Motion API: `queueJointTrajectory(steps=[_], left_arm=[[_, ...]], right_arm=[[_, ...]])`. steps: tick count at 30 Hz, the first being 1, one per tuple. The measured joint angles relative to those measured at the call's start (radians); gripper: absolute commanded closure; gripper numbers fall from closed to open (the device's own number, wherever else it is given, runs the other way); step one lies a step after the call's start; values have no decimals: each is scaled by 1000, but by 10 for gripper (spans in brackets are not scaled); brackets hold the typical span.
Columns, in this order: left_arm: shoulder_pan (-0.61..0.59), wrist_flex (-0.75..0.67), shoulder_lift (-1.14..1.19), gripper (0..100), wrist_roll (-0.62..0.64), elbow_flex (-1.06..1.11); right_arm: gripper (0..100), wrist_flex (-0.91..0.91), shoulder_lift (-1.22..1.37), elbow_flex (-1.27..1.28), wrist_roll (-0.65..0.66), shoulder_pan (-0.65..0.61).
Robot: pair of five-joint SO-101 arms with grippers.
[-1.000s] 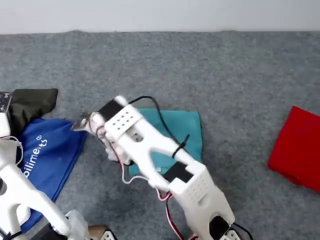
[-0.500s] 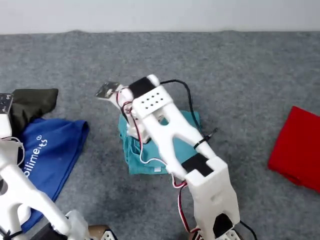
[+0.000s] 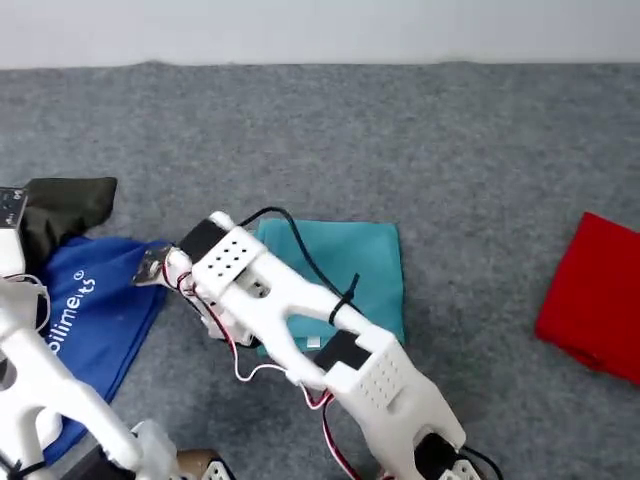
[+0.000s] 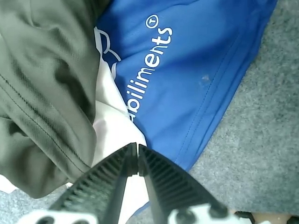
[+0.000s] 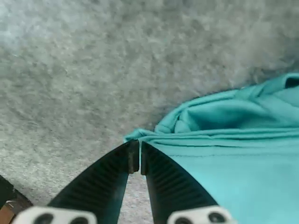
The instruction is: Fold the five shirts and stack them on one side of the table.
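A folded teal shirt (image 3: 350, 265) lies mid-table, partly under my right arm. My right gripper (image 3: 152, 268) is shut and sits at the teal shirt's front left corner. In the right wrist view, my right gripper (image 5: 134, 161) has its tips at a bunched corner of the teal shirt (image 5: 224, 158); no cloth shows between them. A blue shirt (image 3: 95, 305) with white print and a dark olive shirt (image 3: 65, 205) lie at the left. My left gripper (image 4: 138, 151) is shut over a white shirt (image 4: 110, 126), between the olive shirt (image 4: 42, 84) and the blue shirt (image 4: 187, 70).
A folded red shirt (image 3: 595, 295) lies at the right edge. Grey carpet (image 3: 400, 140) covers the table, with free room at the back and between the teal and red shirts. My left arm (image 3: 40, 395) stands at the front left.
My right gripper swung back over the teal shirt, then returned left toward the blue shirt. The teal shirt's left edge, bunched half a second ago, lies flatter. The left arm kept still.
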Motion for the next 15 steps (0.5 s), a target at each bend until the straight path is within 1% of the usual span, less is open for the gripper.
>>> queueJointTrajectory(steps=[3, 5, 9, 12, 15], left_arm=[[0, 0, 0, 983, 0, 0], [0, 0, 0, 983, 0, 0], [0, 0, 0, 983, 0, 0], [0, -2, 0, 983, 5, 0], [0, -2, 0, 983, 26, 0]], right_arm=[[983, 0, 0, -2, -2, 29], [969, 0, -8, -34, -2, 71], [846, 0, -34, -130, -8, 149], [768, -2, -34, -169, -71, 160], [766, -15, -34, -180, -181, 153]])
